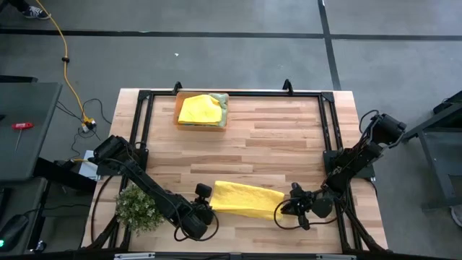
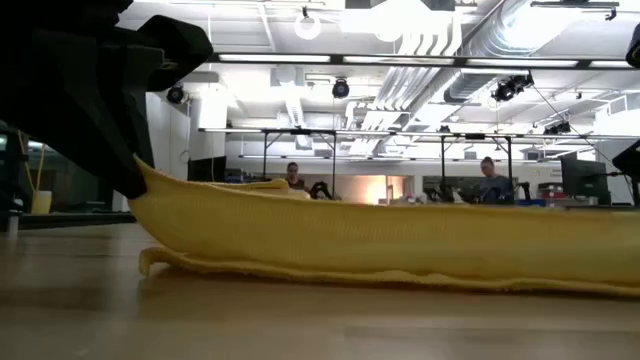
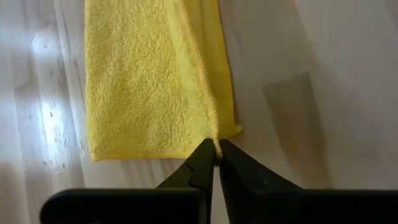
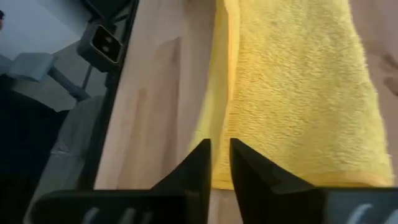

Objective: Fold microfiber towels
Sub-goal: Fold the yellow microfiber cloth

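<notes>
Folded towel: I see a yellow microfiber towel [image 1: 249, 199] lying as a long folded strip at the lower middle of the high view, on the wooden counter [image 1: 281, 137], between my two claws.
Left claw: the left claw [image 1: 210, 210] sits at the strip's left end; in the left wrist view its fingertips [image 3: 205, 155] are pinched together on the towel's folded edge [image 3: 216, 134], a thin bit of hem caught between them.
Right claw: the right claw [image 1: 283, 209] is at the strip's right end; in the right wrist view its fingers [image 4: 202, 163] stand a narrow gap apart over the towel's edge [image 4: 221, 171], and I cannot tell whether cloth is gripped.
Low view: the strip [image 2: 380, 240] stretches across the frame, its left end lifted slightly off the counter.
Tray: an orange tray [image 1: 201, 127] in the upper middle of the high view carries another yellow towel [image 1: 198, 110], loosely heaped.
Plant: a small green plant [image 1: 138, 207] stands at lower left, just beside the left arm.
</notes>
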